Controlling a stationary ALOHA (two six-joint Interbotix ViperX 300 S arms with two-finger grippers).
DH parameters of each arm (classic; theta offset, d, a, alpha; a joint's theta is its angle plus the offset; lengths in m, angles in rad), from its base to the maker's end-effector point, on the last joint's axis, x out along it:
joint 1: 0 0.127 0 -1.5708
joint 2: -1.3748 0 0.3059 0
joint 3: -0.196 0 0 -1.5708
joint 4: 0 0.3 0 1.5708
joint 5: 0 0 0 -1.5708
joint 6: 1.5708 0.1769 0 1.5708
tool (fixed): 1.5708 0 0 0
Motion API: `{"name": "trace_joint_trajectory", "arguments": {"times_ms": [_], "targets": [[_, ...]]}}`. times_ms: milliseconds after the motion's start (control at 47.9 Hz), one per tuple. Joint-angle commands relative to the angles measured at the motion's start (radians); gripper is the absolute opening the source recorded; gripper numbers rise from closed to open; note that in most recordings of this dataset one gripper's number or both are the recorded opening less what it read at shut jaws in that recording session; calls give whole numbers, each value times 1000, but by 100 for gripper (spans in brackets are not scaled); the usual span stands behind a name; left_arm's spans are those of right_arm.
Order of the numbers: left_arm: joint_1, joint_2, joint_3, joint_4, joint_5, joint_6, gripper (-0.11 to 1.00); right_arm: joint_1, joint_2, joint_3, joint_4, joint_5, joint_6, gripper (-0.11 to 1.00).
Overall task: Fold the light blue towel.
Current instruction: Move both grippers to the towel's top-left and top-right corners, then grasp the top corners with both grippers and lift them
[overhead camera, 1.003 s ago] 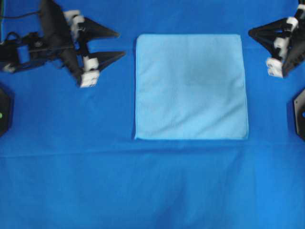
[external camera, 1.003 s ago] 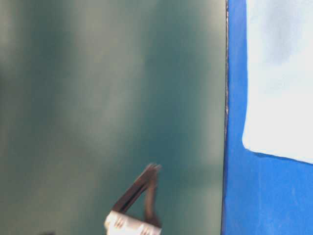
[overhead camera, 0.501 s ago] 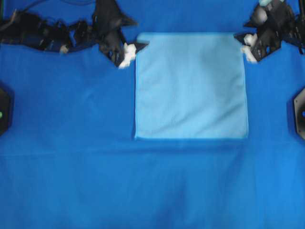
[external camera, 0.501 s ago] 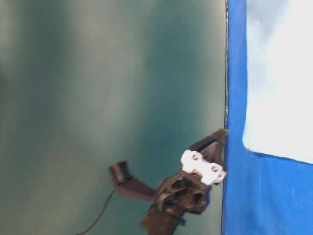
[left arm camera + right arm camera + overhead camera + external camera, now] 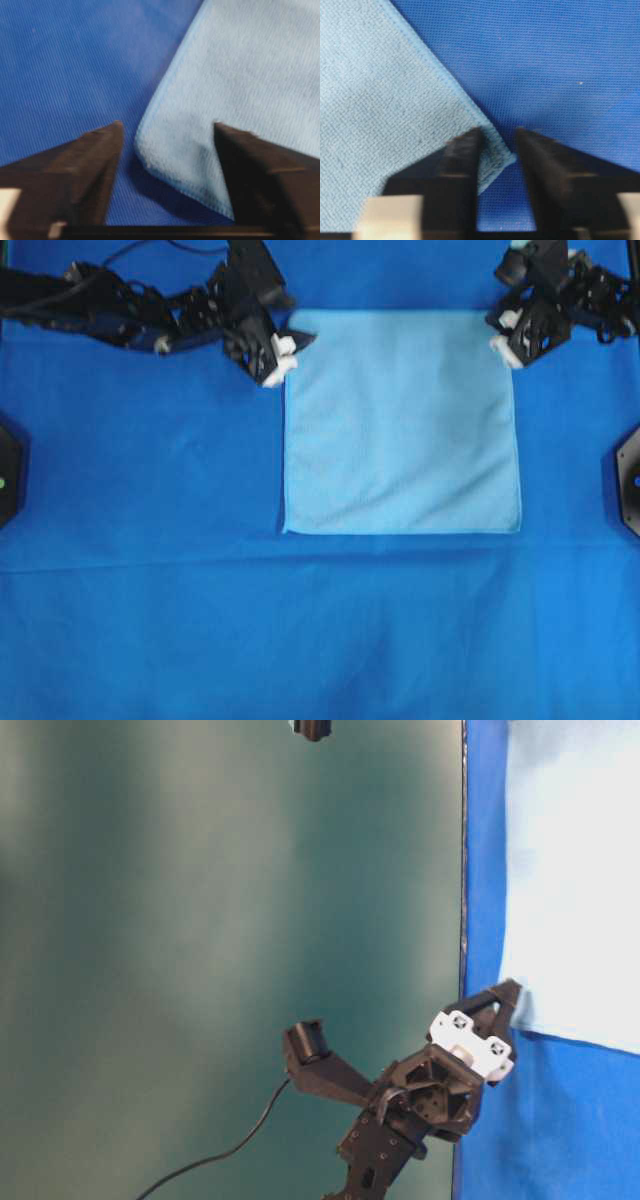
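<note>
The light blue towel point(image 5: 400, 420) lies flat and square on the deep blue sheet point(image 5: 300, 640). My left gripper point(image 5: 295, 350) sits at its far left corner. In the left wrist view the left gripper point(image 5: 167, 127) is open: the slightly raised corner of the towel point(image 5: 240, 65) lies between the jaws, and the right finger point(image 5: 250, 165) rests on the cloth. My right gripper point(image 5: 503, 332) is at the far right corner. There the right gripper point(image 5: 497, 132) stands narrowly open around the tip of the towel point(image 5: 380, 110), with a gap left beside the right finger point(image 5: 545, 170).
Black fixtures sit at the left edge point(image 5: 8, 470) and right edge point(image 5: 630, 480) of the sheet. The table-level view shows the left gripper point(image 5: 510, 998) at the corner of the towel point(image 5: 575, 870), a dark green wall point(image 5: 200, 920) and a trailing cable point(image 5: 220, 1155).
Both grippers have moved from beside the towel onto its two far corners and come down to the cloth. Their jaws have narrowed around the corners since half a second ago.
</note>
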Motion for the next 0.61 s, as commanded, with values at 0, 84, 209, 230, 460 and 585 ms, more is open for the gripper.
{"name": "trace_joint_trajectory", "arguments": {"times_ms": [0,84,209,230,460,585], "targets": [[-3,-8,-25,0,34,11,46,-3,-8,-2,-9,-5,-2,30],[-5,-6,-26,0,52,21,24,-3,-9,2,-15,-3,-2,8],[-5,-8,-25,0,52,29,1,3,-9,3,-15,-5,-2,1],[-6,-8,-25,-2,52,29,1,3,-9,2,-15,-5,-2,1],[-8,-37,-23,0,60,32,1,6,-44,3,-14,6,9,1],[-9,-97,-14,0,63,32,1,11,-117,11,-9,37,14,1]]}}
